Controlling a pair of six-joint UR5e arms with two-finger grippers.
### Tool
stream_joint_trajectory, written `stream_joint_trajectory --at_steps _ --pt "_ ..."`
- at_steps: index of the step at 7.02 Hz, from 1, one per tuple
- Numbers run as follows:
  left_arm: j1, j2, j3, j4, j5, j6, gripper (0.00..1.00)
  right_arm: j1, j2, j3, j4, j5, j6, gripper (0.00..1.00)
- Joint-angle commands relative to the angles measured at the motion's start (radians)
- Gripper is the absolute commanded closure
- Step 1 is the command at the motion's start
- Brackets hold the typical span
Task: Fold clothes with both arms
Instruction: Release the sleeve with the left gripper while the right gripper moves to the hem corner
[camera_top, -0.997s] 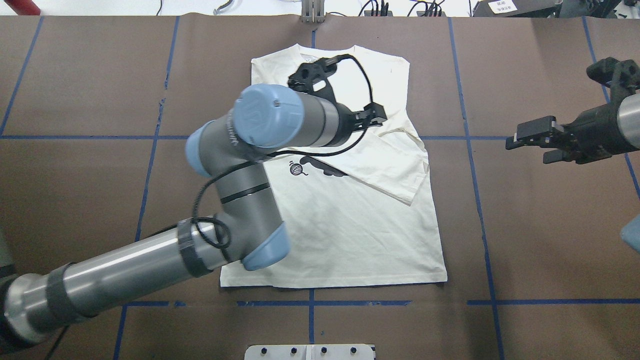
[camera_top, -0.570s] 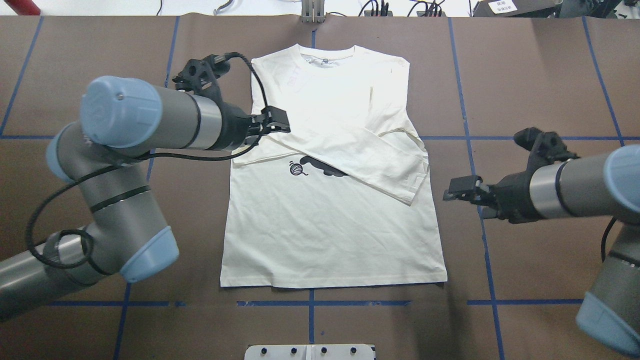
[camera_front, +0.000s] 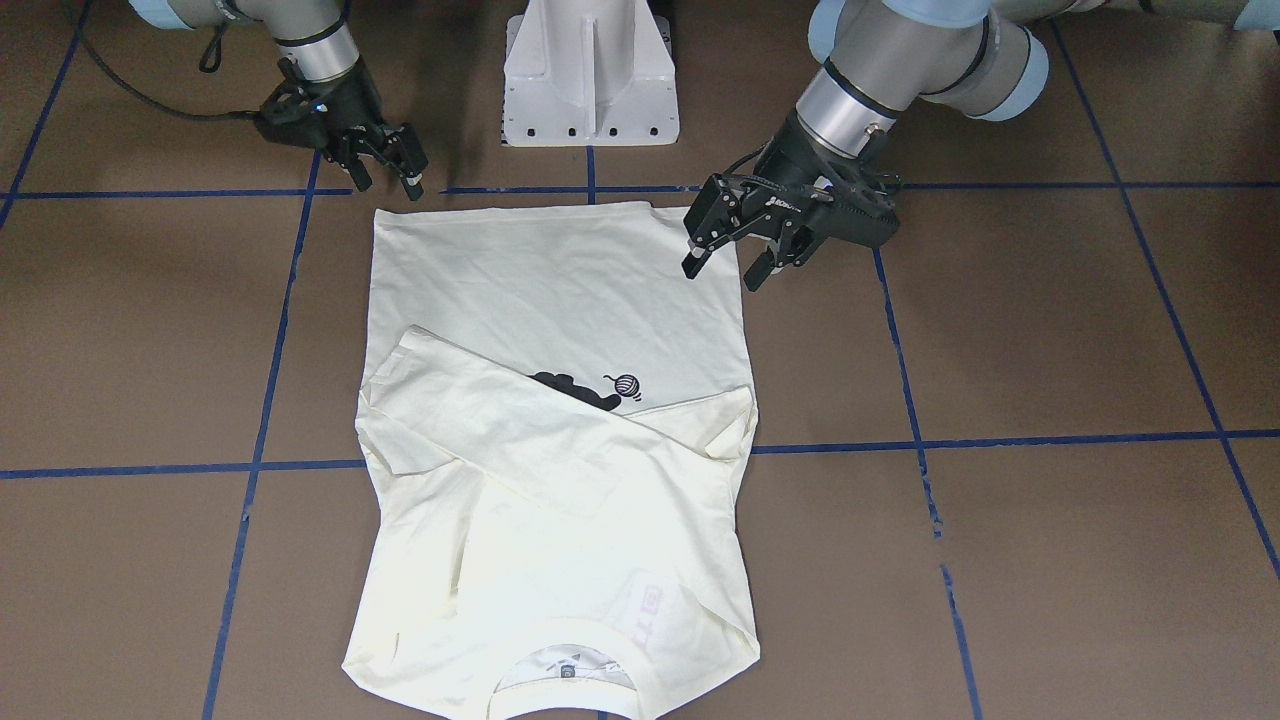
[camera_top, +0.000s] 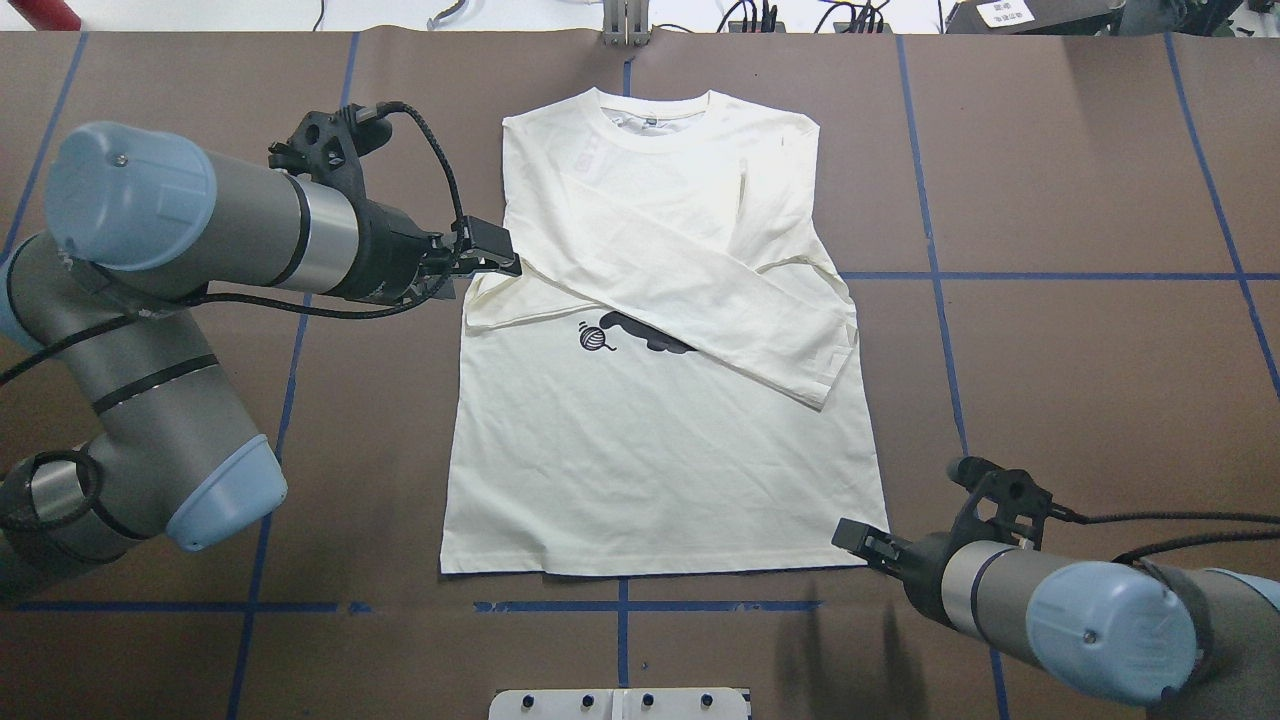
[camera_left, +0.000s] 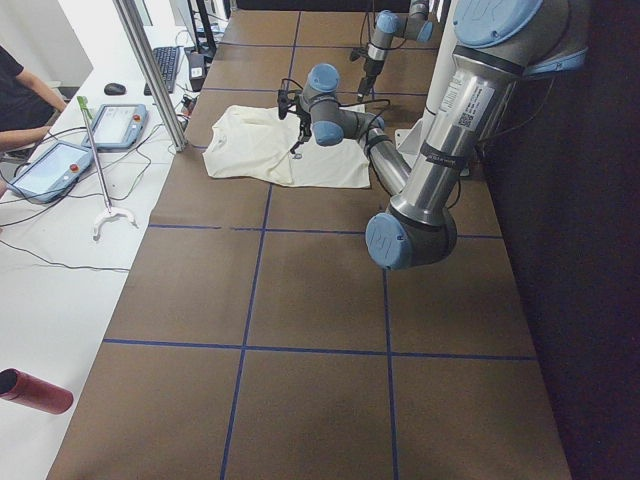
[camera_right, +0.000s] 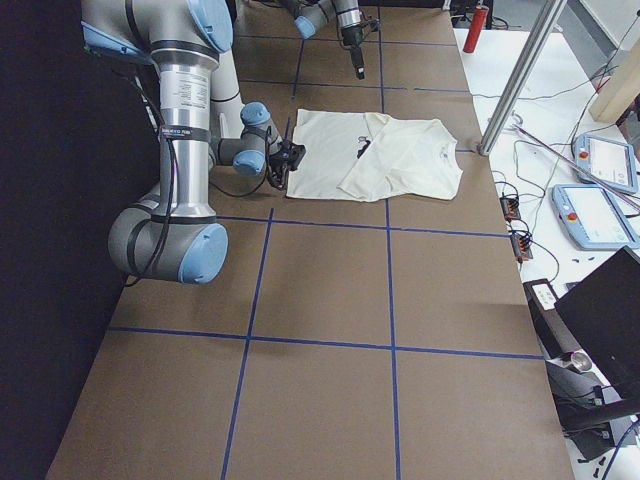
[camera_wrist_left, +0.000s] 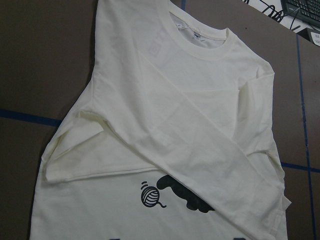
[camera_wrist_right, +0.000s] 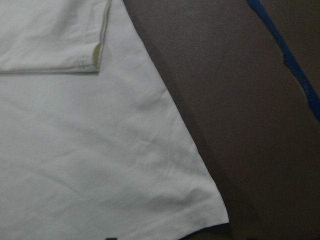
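Observation:
The cream-white shirt (camera_top: 660, 450) lies flat, print side up, collar away from the robot, with both sleeves folded across the chest. The sleeves hide most of the cat print, leaving the yarn ball (camera_top: 593, 338) in sight. My left gripper (camera_top: 490, 255) hangs open well above the shirt's left edge beside the folded sleeve; the front-facing view shows the left gripper (camera_front: 722, 270) with jaws apart and nothing in them. My right gripper (camera_front: 385, 170) is open and empty, just off the hem's right corner (camera_wrist_right: 215, 215). Both wrist views show just the fingertips.
The brown table is crossed by blue tape lines (camera_top: 622, 606). The white pedestal base (camera_front: 590, 70) stands at the robot's side. Beyond the far edge a white bench (camera_left: 60, 240) holds tablets and cables, with a person's arm (camera_left: 20, 95) there.
The left gripper has drawn back leftward from over the chest to the shirt's left edge. The right arm has swung from the far right down to the hem's right corner.

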Motion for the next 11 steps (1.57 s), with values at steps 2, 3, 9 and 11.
stream_joint_trajectory --at_steps 2,3,9,11 --pt "-0.001 0.004 -0.007 0.000 -0.001 -0.019 0.12 -0.072 0.009 -0.028 -0.063 -0.106 0.101 0.20" --pt "-0.001 0.004 -0.008 0.000 -0.001 -0.027 0.11 -0.072 0.014 -0.034 -0.065 -0.127 0.101 0.20" --pt "0.001 0.003 -0.015 -0.002 0.000 -0.042 0.09 -0.068 0.014 -0.066 -0.065 -0.149 0.102 0.65" --pt "0.002 0.004 -0.015 0.000 0.000 -0.044 0.08 -0.068 0.014 -0.066 -0.065 -0.161 0.102 1.00"
